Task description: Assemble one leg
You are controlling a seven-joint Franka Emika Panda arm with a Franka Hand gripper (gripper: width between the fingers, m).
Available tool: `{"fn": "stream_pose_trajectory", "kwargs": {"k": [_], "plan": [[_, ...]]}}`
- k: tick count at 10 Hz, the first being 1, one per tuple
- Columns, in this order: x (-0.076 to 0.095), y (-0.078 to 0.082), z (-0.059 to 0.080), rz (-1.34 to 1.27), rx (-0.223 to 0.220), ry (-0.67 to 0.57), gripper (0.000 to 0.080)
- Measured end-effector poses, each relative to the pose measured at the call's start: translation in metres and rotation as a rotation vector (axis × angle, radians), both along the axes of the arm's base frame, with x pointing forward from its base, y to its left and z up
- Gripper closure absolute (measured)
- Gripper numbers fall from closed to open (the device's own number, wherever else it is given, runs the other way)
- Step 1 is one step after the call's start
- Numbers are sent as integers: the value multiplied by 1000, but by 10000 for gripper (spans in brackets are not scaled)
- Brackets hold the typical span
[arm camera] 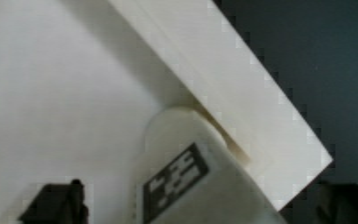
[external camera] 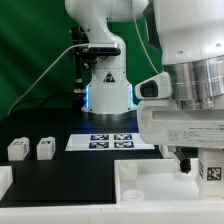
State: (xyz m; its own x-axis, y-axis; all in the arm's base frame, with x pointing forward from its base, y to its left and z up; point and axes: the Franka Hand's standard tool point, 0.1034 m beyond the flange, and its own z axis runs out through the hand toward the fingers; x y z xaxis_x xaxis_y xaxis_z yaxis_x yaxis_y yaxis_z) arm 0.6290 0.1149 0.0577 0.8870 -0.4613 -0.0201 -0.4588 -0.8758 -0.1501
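My gripper (external camera: 202, 166) is at the exterior view's right, low over the large white panel (external camera: 150, 190) with the raised rim. It is open around a leg (external camera: 212, 172), a small white block with a black-and-white tag. In the wrist view the leg (arm camera: 186, 165) stands between my two dark fingertips (arm camera: 55, 203), with the gripper (arm camera: 197, 206) open around it. The panel's edge (arm camera: 211, 70) runs slantwise right behind the leg. Two more legs (external camera: 18, 148) (external camera: 44, 148) sit on the dark table at the exterior view's left.
The marker board (external camera: 112, 141) lies flat in front of the robot's base (external camera: 105, 95). Another white part (external camera: 5, 181) shows at the lower left edge. A green backdrop stands behind the table.
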Motion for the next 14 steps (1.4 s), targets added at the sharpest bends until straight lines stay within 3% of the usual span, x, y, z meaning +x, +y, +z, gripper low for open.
{"fn": "stream_pose_trajectory", "kwargs": {"k": [2, 4, 5, 6, 7, 12, 14], "plan": [[0, -1, 1, 359, -70, -33, 151], [1, -3, 1, 310, -64, -31, 177], [1, -3, 1, 325, -65, -32, 348], [1, -2, 1, 267, -58, -26, 348], [1, -1, 1, 182, -54, -16, 529], [3, 0, -1, -384, -28, 59, 531], [3, 0, -2, -759, -6, 102, 531]]}}
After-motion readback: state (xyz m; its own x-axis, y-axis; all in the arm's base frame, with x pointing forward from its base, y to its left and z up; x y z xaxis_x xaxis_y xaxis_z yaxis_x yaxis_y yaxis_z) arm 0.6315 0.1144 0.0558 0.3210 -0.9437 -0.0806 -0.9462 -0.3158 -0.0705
